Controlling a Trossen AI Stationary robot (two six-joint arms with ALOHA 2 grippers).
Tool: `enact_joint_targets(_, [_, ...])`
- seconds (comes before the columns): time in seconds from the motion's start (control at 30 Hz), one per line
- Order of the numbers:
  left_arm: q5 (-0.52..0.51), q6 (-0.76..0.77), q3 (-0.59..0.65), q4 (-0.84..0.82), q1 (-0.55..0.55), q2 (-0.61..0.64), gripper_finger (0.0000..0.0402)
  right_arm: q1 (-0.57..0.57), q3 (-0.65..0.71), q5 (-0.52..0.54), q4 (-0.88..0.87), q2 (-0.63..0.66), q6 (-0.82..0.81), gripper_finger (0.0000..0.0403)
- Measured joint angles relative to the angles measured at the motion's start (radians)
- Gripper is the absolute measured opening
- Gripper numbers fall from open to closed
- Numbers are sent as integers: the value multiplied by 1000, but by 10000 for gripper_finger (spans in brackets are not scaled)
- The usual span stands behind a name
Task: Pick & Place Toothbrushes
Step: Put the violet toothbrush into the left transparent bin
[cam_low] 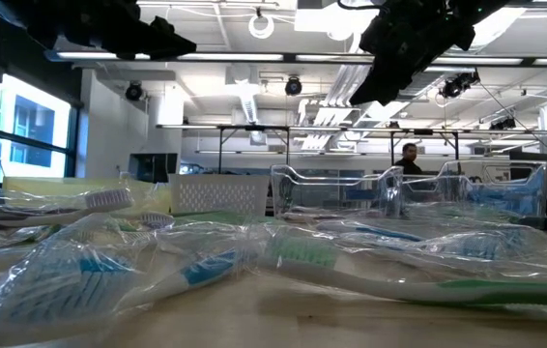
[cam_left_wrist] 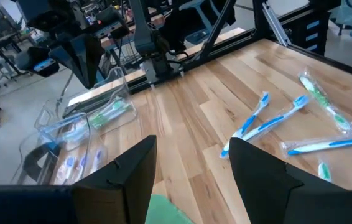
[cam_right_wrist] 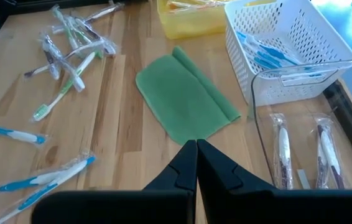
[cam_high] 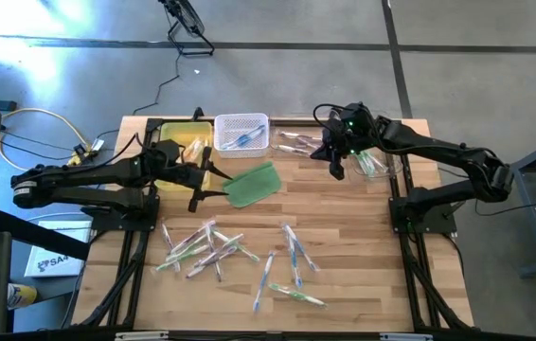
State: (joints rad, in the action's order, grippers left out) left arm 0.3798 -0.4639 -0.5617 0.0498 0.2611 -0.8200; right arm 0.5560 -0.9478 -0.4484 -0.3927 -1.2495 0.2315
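Several toothbrushes in clear wrappers lie scattered on the near half of the wooden table, one heap at the left, another at the right. My left gripper hangs open above the left end of a flat green pad, with nothing between its fingers. My right gripper is shut and empty, up in the air by the clear trays at the far right. Blue toothbrushes lie in the white basket.
A yellow bin stands left of the basket at the far edge. Two clear trays with toothbrushes sit to its right. Bare wood lies in the middle of the table. A person stands far off in the room.
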Motion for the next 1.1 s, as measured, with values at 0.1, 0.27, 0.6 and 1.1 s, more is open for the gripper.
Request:
enact_joint_targets(0.1, [0,24,0,0,0,0,196,0,0,0,0,0,0,2])
enact_joint_targets(0.27, [0,27,0,3,0,0,196,0,0,0,0,0,1,2])
enact_joint_targets(0.6, [1,156,0,10,0,0,196,0,0,0,8,0,1,3])
enact_joint_targets(1.1, [-140,389,-16,13,-198,0,196,0,0,-1,26,0,-49,3])
